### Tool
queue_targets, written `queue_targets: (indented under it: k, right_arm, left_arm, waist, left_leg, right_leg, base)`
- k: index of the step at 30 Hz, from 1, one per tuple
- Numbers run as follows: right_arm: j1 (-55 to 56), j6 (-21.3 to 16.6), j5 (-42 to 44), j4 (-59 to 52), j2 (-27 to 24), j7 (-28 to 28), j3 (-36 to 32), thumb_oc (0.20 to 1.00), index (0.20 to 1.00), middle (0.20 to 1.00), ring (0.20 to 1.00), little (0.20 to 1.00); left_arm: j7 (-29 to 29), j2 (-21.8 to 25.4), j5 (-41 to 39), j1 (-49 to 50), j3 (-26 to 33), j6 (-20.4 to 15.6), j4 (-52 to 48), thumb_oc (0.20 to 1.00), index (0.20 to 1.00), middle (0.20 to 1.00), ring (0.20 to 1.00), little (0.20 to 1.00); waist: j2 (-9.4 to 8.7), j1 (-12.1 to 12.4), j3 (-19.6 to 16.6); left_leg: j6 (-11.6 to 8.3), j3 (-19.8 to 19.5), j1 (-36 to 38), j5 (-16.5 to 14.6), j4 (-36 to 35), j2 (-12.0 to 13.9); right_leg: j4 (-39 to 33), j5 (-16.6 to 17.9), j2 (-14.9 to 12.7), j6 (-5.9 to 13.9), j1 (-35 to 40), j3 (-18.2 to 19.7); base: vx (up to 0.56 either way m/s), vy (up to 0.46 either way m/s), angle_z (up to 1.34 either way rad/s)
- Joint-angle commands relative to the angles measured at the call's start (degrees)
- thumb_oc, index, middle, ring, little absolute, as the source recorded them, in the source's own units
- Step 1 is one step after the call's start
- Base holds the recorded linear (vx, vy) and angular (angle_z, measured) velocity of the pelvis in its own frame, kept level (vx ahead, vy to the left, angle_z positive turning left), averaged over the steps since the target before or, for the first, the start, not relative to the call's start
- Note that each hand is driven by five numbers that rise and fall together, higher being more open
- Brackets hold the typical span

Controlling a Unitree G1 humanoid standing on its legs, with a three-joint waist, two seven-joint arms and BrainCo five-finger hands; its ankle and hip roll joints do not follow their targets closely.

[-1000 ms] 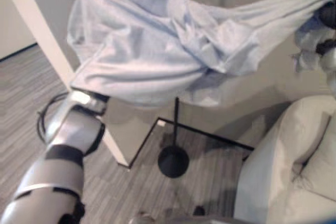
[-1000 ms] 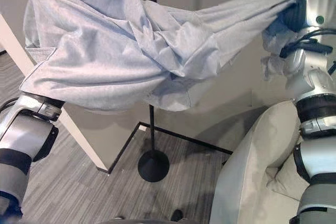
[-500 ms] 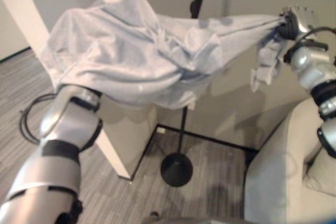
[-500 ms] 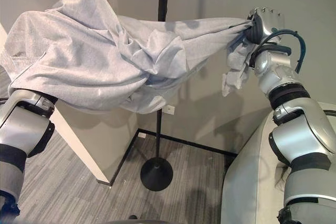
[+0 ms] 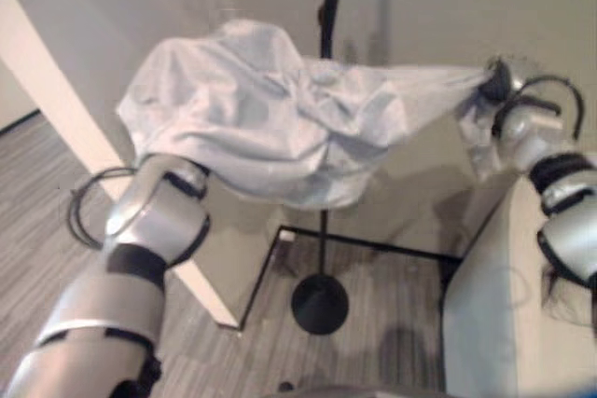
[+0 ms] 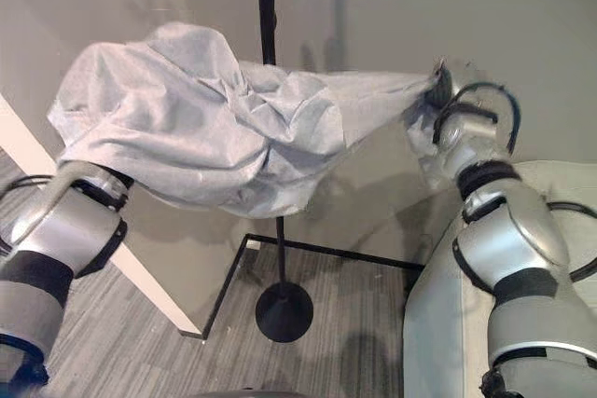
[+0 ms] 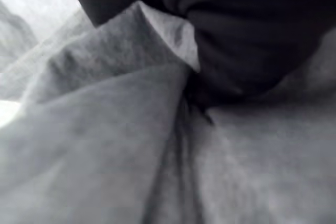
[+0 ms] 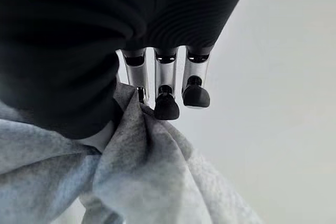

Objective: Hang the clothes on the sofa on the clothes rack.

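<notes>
Compared with a second ago, both your hands have come down: the rack's pole now shows well above the cloth, and the round base sits almost where it did in the picture. The grey garment (image 6: 201, 132) hangs lower against the pole than it did, and it is bunched more tightly between the two arms. Your right hand (image 6: 446, 83) has come in closer to the pole than it was a second ago, so the stretch of cloth between it and the pole is shorter.

Your right hand's fingers (image 8: 167, 104) are curled onto one end of the garment, pinching a fold of it up against the dark cover. The loose corner hangs down below that hand. Your left hand is buried under the garment's bulky end, so you cannot tell how its fingers stand; its wrist view shows grey folds pressed right up against the dark cover.

The garment is held up in the air, spread between both arms, and it lies across the front of the clothes rack (image 6: 269, 16). Whether the cloth rests on the pole or just passes in front of it cannot be made out. The rack's black base (image 6: 284, 310) stands on the grey floor (image 6: 121, 351), just beside a white beam (image 5: 65, 128) that slants past your left arm. The pale sofa (image 6: 438, 323) sits under your right arm, against the grey wall (image 6: 392, 6).
</notes>
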Motion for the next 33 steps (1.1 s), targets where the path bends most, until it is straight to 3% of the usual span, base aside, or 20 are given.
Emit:
queue_targets:
  k: [1, 2, 3, 4, 5, 10, 12, 13, 19, 27, 30, 32, 33]
  right_arm:
    - [-6.36, 1.08, 1.9, 6.36, -0.32, 1.17, 2.5, 0.2, 0.2, 0.2, 0.2, 0.2]
    - [0.38, 0.45, 5.01, 4.69, 5.36, 0.38, -1.52, 0.2, 0.2, 0.2, 0.2, 0.2]
    - [2.8, 0.04, 6.1, 3.32, 7.55, -0.21, -2.74, 0.2, 0.2, 0.2, 0.2, 0.2]
    - [6.5, -1.0, 7.82, 0.04, 10.44, -1.25, -4.9, 0.2, 0.2, 0.2, 0.2, 0.2]
    - [8.64, -1.78, 9.51, -2.54, 12.3, -2.12, -6.36, 0.2, 0.2, 0.2, 0.2, 0.2]
    - [20.28, -7.54, 22.85, -21.06, 19.35, -3.08, -13.81, 0.2, 0.2, 0.2, 0.2, 0.2]
    - [21.4, -7.94, 24.41, -22.68, 19.88, -1.95, -13.82, 0.2, 0.2, 0.2, 0.2, 0.2]
    - [22.73, -8.12, 25.53, -24.05, 20.18, -0.89, -13.66, 1.0, 1.0, 1.0, 1.0, 1.0]
    - [30.51, -8.79, 25.2, -29.24, 19.55, 1.12, -15.47, 1.0, 1.0, 1.0, 1.0, 1.0]
    - [37.34, -9.37, 25.76, -30.54, 19.77, 1.63, -18.38, 1.0, 1.0, 1.0, 1.0, 1.0]
    - [42.34, -10.57, 25.34, -32.61, 19.89, 3.33, -20.35, 1.0, 1.0, 1.0, 1.0, 1.0]
    - [44.0, -10.56, 25.31, -32.59, 20.28, 4.82, -20.78, 1.0, 1.0, 1.0, 1.0, 1.0]
    - [46.2, -10.45, 25.17, -32.49, 20.2, 6.62, -21.81, 1.0, 1.0, 1.0, 1.0, 1.0]
  left_arm:
    - [-0.37, -1.23, -4.77, -5.76, 0.82, -0.21, 5.4, 0.2, 0.2, 0.2, 0.2, 0.2]
    - [-0.37, -5.81, -10.58, 0.91, 4.85, -0.82, 3.52, 0.2, 0.2, 0.2, 0.2, 0.2]
    - [0.1, -7.52, -13.02, 3.6, 6.58, -1.25, 2.25, 0.2, 0.2, 0.2, 0.2, 0.2]
    - [0.74, -10.02, -16.05, 7.93, 8.52, -2.07, -1.15, 0.307, 0.307, 0.307, 0.307, 0.307]
    - [1.24, -11.28, -17.69, 10.56, 9.02, -2.73, -3.54, 1.0, 1.0, 1.0, 1.0, 1.0]
    - [3.56, -14.21, -25.67, 25.41, 13.98, -5.67, -18.65, 1.0, 1.0, 1.0, 1.0, 1.0]
    - [3.36, -14.68, -26.39, 27.05, 14.48, -5.45, -18.93, 1.0, 1.0, 1.0, 1.0, 1.0]
    - [3.2, -14.94, -27.56, 28.8, 15.16, -5.33, -19.26, 1.0, 1.0, 1.0, 1.0, 1.0]
    - [3.15, -15.07, -28.71, 39.98, 18.1, -7.1, -24.74, 1.0, 1.0, 1.0, 1.0, 1.0]
    - [3.01, -13.49, -31.62, 47.67, 23.71, -8.13, -25.73, 1.0, 1.0, 1.0, 1.0, 1.0]
    - [-7.66, -11.53, -40.34, 53.9, 26.81, -8.98, -26.99, 1.0, 1.0, 1.0, 1.0, 1.0]
    - [-14.92, -12.14, -48.76, 54.98, 28.0, -6.33, -24.31, 1.0, 1.0, 1.0, 1.0, 1.0]
    - [-20.34, -11.04, -48.79, 57.0, 28.31, -5.04, -22.34, 1.0, 1.0, 1.0, 1.0, 1.0]
  waist:
    - [1.52, 0.02, 4.09]
    - [1.57, -0.03, 4.67]
    - [1.55, -0.01, 4.87]
    - [1.48, 0.12, 4.99]
    - [1.31, 0.19, 4.95]
    - [0.1, 0.8, 4.16]
    - [-0.1, 0.96, 4.04]
    - [-0.26, 1.13, 3.96]
    - [-0.99, 2.22, 3.54]
    - [-0.86, 2.74, 3.07]
    - [-0.26, 2.82, 3.02]
    - [0.2, 2.56, 2.96]
    - [0.81, 2.21, 2.92]
  left_leg:
    - [-1.28, -1.22, -1.32, -0.57, -0.99, -1.51]
    - [-0.82, -1.28, -1.26, -1.03, -0.99, -1.82]
    - [-0.69, -1.24, -1.05, -1.22, -0.99, -1.91]
    - [-0.43, -1.22, -0.67, -1.69, -0.99, -2.04]
    - [-0.31, -1.17, -0.39, -1.93, -0.99, -2.14]
    - [0.09, -0.77, 1.7, -3.1, -0.99, -1.95]
    - [0.1, -0.77, 1.91, -3.17, -0.99, -1.93]
    - [0.11, -0.69, 2.12, -3.21, -0.99, -1.93]
    - [0.15, -0.67, 2.55, -3.35, -0.99, -1.88]
    - [0.25, -0.88, 3.12, -3.67, -0.99, -2.03]
    - [0.36, -0.75, 3.75, -4.05, -0.99, -2.1]
    - [0.45, -0.44, 4.21, -4.28, -0.99, -2.09]
    - [0.56, -0.1, 4.71, -4.55, -0.99, -2.14]
  right_leg:
    - [0.35, -4.71, -0.31, 2.13, 4.42, 0.12]
    - [0.43, -4.56, -0.58, 2.1, 4.04, 0.36]
    - [0.42, -4.5, -0.71, 2.11, 4.12, 0.33]
    - [0.4, -4.48, -0.84, 2.14, 4.21, 0.17]
    - [0.35, -4.48, -0.92, 2.18, 4.42, 0.18]
    - [0.25, -4.2, -1.1, 2.01, 5.47, 0.51]
    - [0.21, -4.09, -1.11, 1.99, 5.67, 0.57]
    - [0.17, -4.0, -1.1, 2.0, 5.76, 0.57]
    - [0.04, -3.92, -1.29, 1.99, 6.21, -0.16]
    - [0.03, -4.03, -1.54, 2.1, 6.72, -0.7]
    - [0.2, -4.1, -1.75, 2.31, 6.94, -0.7]
    - [0.29, -4.14, -1.87, 2.48, 7.05, -0.69]
    - [0.49, -4.1, -1.97, 2.61, 7.15, -0.55]
  base:
    - [0.0, 0.073, -0.05]
    - [0.0, 0.072, -0.03]
    - [0.02, 0.072, -0.03]
    - [0.01, 0.053, -0.01]
    - [0.02, 0.044, 0.01]
    - [0.01, 0.011, 0.01]
    - [0.0, 0.0, 0.0]
    - [0.0, 0.0, 0.0]
    - [0.0, 0.0, 0.0]
    - [0.0, -0.013, 0.01]
    - [0.0, 0.0, 0.0]
    - [0.0, 0.0, 0.0]
    - [0.0, 0.0, 0.0]
